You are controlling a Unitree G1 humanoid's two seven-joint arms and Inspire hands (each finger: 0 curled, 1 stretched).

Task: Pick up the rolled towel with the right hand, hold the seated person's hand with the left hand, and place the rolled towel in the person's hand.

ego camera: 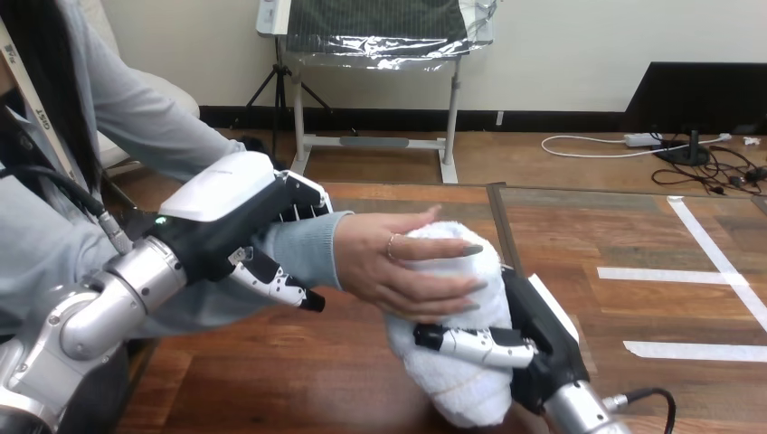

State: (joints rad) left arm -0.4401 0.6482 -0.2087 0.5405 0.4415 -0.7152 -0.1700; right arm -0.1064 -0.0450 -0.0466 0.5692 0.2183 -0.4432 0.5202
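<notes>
1. At centre-right of the frame, the rolled towel sits between the right hand and the person's hand; only the right hand grips it.
2. Right hand: fingers curled round the towel's lower part.
3. Left hand, mid-left: fingers curled under the person's wrist, shell over it, grasping it.
4. Step: wiping the person's hand with the towel. Next probably needs the right hand to let go and back off without tugging.
5. Count: one towel, two robot hands, one person's hand, one table.
</notes>
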